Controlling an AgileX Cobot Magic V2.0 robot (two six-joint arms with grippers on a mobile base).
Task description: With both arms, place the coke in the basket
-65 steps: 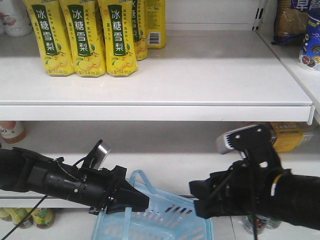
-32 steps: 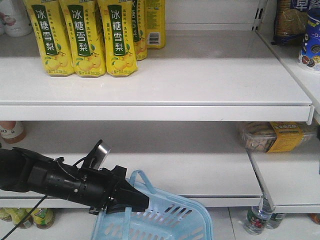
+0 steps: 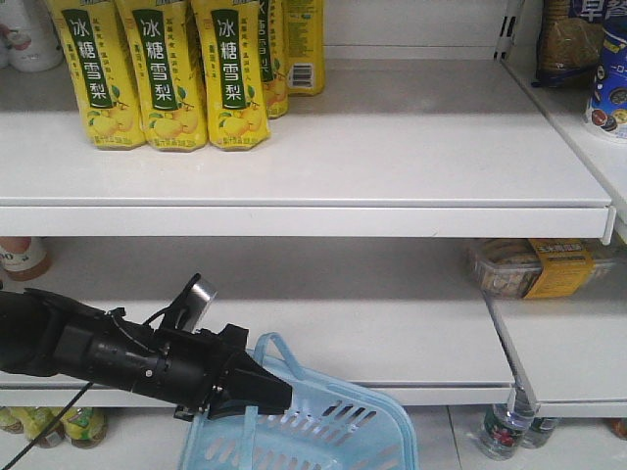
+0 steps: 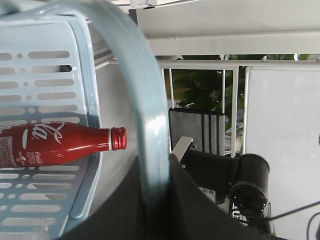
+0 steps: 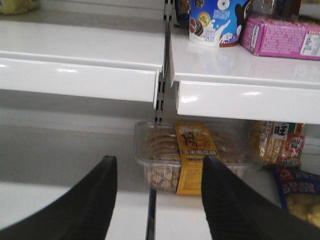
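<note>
The coke point(image 4: 55, 145), a slim red bottle with white script, lies on its side inside the light blue basket point(image 4: 45, 75), cap towards the rim. My left gripper point(image 4: 155, 160) is shut on the basket's loop handle point(image 4: 145, 100). In the front view the left gripper point(image 3: 279, 392) holds that handle point(image 3: 284, 352) at the basket's point(image 3: 333, 436) left rim, below the lower shelf. The coke is hidden in the front view. My right gripper point(image 5: 159, 162) is open with nothing between its fingers. It faces the lower shelf and does not show in the front view.
Yellow pear-drink bottles point(image 3: 162, 73) stand on the upper shelf point(image 3: 392, 186). A clear snack box with a yellow label point(image 5: 192, 155) lies ahead of the right gripper, also in the front view point(image 3: 534, 266). Water bottles point(image 3: 505, 431) stand low right. A blue cup point(image 5: 215, 20) and pink box point(image 5: 280, 35) sit above.
Earlier the right arm hung beside the basket's right rim in the front view; it has since withdrawn out of that view. The left arm and basket have not moved.
</note>
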